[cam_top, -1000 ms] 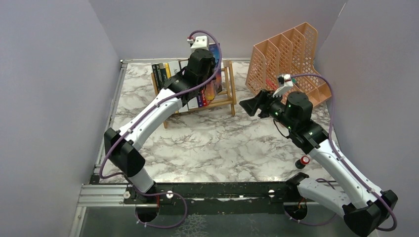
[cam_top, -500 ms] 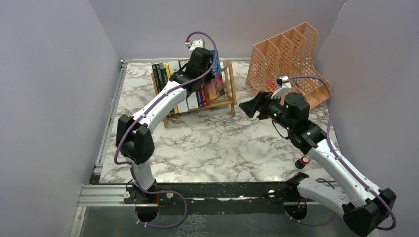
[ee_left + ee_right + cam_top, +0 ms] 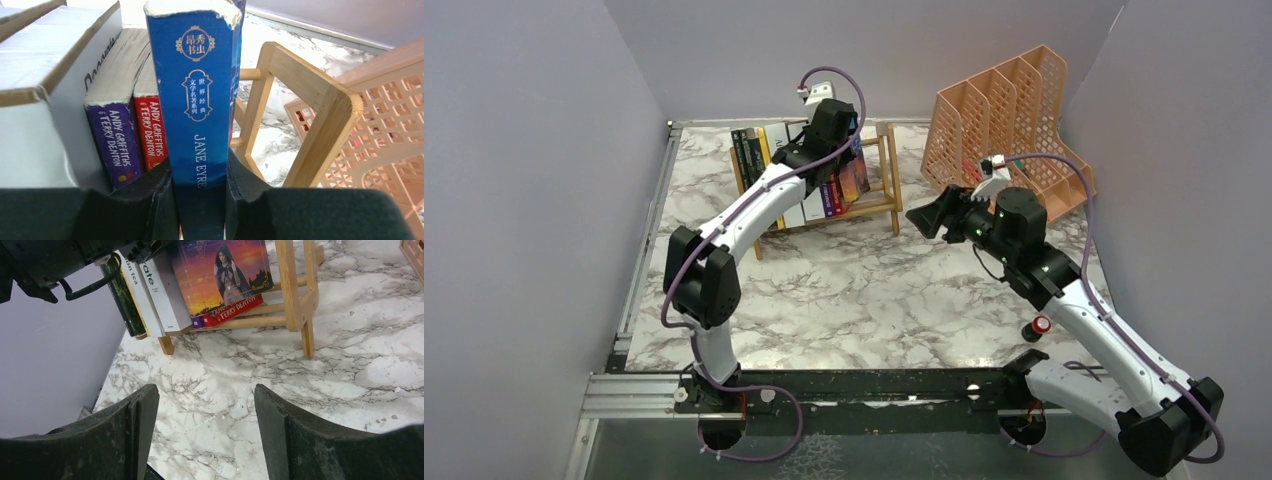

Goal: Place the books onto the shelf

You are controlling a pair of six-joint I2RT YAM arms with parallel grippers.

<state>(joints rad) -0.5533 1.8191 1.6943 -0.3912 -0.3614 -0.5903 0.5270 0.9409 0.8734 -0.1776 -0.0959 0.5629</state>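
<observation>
My left gripper (image 3: 200,200) is shut on a blue book (image 3: 200,100) with "Jane Eyre" on its spine, holding it upright in the wooden shelf (image 3: 320,115). It stands right of a red book (image 3: 152,125), a purple book (image 3: 115,135) and a thick white book (image 3: 45,100). From above, the left gripper (image 3: 837,135) is over the shelf (image 3: 886,170), whose left part holds dark-spined and yellow books (image 3: 752,150). My right gripper (image 3: 929,218) hovers open over the table right of the shelf, with nothing between its fingers (image 3: 142,415).
A peach mesh file organiser (image 3: 1014,120) stands at the back right, close to the shelf's right end frame. A small red-capped object (image 3: 1041,325) lies beside the right arm. The left arm (image 3: 65,255) crosses the top left of the right wrist view. Purple walls enclose the marble table (image 3: 864,290).
The left arm folded up towards the shelf and lowered the blue book further in beside the red one. The right gripper barely moved and stayed open.
</observation>
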